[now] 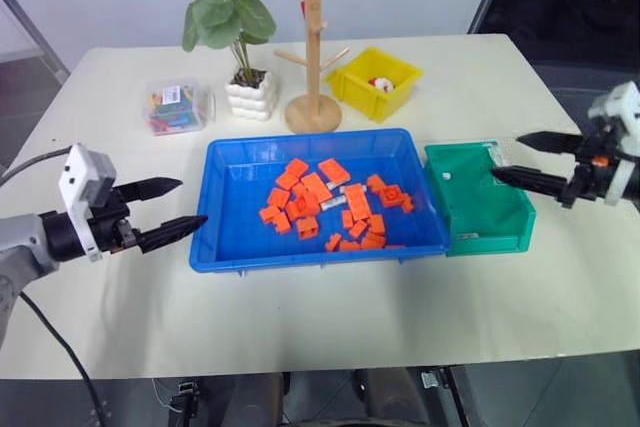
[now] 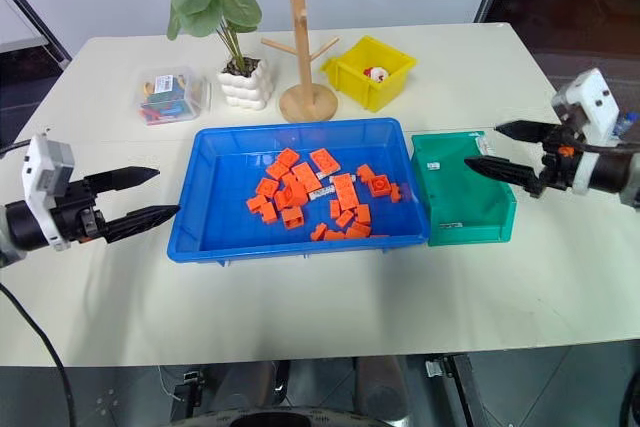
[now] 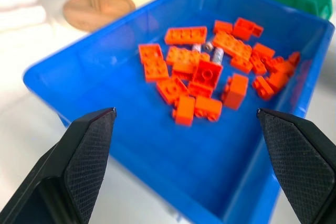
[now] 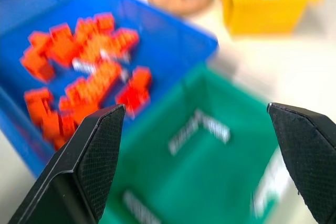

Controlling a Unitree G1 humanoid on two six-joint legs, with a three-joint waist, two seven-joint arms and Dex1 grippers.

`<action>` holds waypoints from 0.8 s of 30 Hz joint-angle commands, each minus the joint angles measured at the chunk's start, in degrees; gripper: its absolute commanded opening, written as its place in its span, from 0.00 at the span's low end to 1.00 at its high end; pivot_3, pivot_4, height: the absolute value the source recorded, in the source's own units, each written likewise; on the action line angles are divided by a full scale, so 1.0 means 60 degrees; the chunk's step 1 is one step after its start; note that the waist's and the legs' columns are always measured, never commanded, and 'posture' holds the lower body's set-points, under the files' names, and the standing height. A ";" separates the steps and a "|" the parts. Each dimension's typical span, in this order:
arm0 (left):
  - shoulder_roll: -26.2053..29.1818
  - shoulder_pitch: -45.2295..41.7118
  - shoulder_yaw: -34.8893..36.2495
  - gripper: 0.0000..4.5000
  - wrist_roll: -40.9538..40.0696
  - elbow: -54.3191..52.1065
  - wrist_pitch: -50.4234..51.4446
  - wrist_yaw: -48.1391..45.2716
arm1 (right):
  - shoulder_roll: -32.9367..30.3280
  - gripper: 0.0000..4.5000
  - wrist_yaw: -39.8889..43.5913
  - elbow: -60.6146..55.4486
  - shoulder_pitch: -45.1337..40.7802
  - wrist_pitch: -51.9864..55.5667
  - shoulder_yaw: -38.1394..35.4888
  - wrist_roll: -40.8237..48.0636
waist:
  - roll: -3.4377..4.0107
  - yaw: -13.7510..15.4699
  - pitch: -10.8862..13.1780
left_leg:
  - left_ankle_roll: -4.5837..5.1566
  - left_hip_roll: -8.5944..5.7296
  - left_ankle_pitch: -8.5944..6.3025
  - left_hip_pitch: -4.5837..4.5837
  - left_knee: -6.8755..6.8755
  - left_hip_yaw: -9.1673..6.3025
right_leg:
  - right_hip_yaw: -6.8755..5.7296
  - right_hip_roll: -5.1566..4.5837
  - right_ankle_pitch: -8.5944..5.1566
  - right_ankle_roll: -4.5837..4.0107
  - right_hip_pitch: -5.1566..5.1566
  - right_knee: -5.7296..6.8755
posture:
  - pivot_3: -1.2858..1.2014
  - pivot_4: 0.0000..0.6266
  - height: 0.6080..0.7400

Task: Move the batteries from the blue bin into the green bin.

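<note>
Both two-fingered black grippers empty, jaws spread wide: left gripper (image 1: 172, 210) hangs just outside the near-left wall of the large shallow bright-blue plastic bin (image 1: 235, 157), right gripper (image 1: 520, 159) over the smaller deep green plastic bin (image 1: 480, 237). Thin silvery-grey cylindrical batteries (image 3: 216, 55) lie in the blue bin, wedged among the scattered orange plastic blocks (image 1: 300, 209); their count is unclear. Risk: the wide fingers could pinch a block alongside a battery, or roll the battery under the pile.
</note>
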 commanded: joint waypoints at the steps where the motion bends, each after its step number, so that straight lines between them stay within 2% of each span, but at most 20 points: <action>1: 0.0065 -0.0160 -0.0263 1.00 0.0243 -0.0050 -0.0146 -0.0067 | 0.0589 0.99 0.0040 -0.0321 -0.1354 -0.0786 0.1206 -0.0497 | 0.0002 -0.0003 0.0000 | 0.0000 0.0002 0.0000 0.0003 -0.0004 0.0003 | 0.0000 0.0001 0.0000 0.0001 0.0000 0.0002 | 0.52 0.24 1.00; 5: 0.0024 -0.0283 -0.0537 1.00 0.0219 -0.0300 -0.0113 -0.0113 | 0.1779 0.99 0.0738 0.0381 -0.2908 -0.0943 0.2572 -0.0613 | -0.0002 0.0030 0.0003 | 0.0000 0.0003 0.0000 -0.0014 -0.0004 0.0001 | 0.0000 0.0004 0.0003 0.0003 -0.0013 0.0001 | 0.52 0.24 1.00; 10: -0.0160 -0.0439 -0.0640 1.00 0.0047 -0.0725 -0.0040 0.0125 | 0.2761 0.99 0.1637 0.1905 -0.3918 -0.1632 0.3735 -0.1289 | -0.0005 0.0095 0.0002 | -0.0001 -0.0002 0.0000 -0.0024 -0.0001 -0.0008 | 0.0000 0.0003 0.0009 0.0012 -0.0013 -0.0002 | 0.52 0.24 1.00; 15: -0.0463 -0.0523 -0.0878 1.00 0.0064 -0.0995 -0.0012 0.0388 | 0.3584 0.99 0.2672 0.3095 -0.4312 -0.2916 0.4817 -0.2249 | -0.0005 0.0037 0.0002 | -0.0001 -0.0001 0.0001 -0.0016 -0.0003 -0.0008 | 0.0000 0.0005 0.0018 0.0026 -0.0013 0.0006 | 0.52 0.24 1.00; 24: -0.0936 -0.0208 -0.1011 1.00 -0.0004 -0.1500 0.0030 0.0817 | 0.4699 0.99 0.3813 0.4435 -0.4615 -0.4152 0.5862 -0.3355 | -0.0004 0.0022 0.0003 | -0.0002 0.0001 0.0001 -0.0012 -0.0004 -0.0009 | 0.0000 0.0009 0.0024 0.0035 -0.0019 0.0013 | 0.52 0.24 1.00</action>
